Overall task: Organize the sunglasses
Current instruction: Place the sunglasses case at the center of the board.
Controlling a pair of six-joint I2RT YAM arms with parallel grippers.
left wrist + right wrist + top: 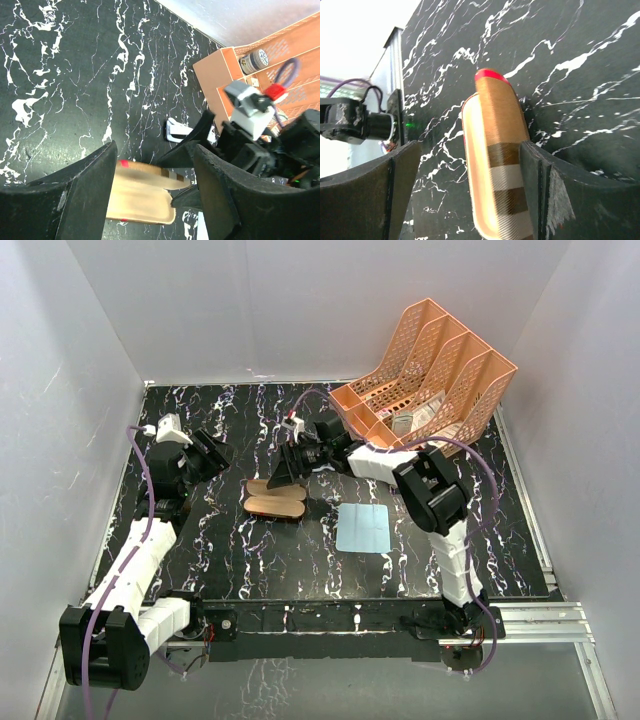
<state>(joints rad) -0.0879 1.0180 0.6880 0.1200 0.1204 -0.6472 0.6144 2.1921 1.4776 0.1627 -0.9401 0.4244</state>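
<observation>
Sunglasses [176, 134] - light, thin white frame, fragile, probably slick; pinch bridge gently. Left gripper [155, 150], right gripper [470, 145] each parted, empty - right above case [500, 165].

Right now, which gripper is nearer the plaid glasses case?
Right. The right gripper hangs over the open plaid glasses case; the left gripper sits off to its left, apart.

Bright, even light, soft shadows; wrist-view foregrounds blurred, possibly out of focus.
</observation>
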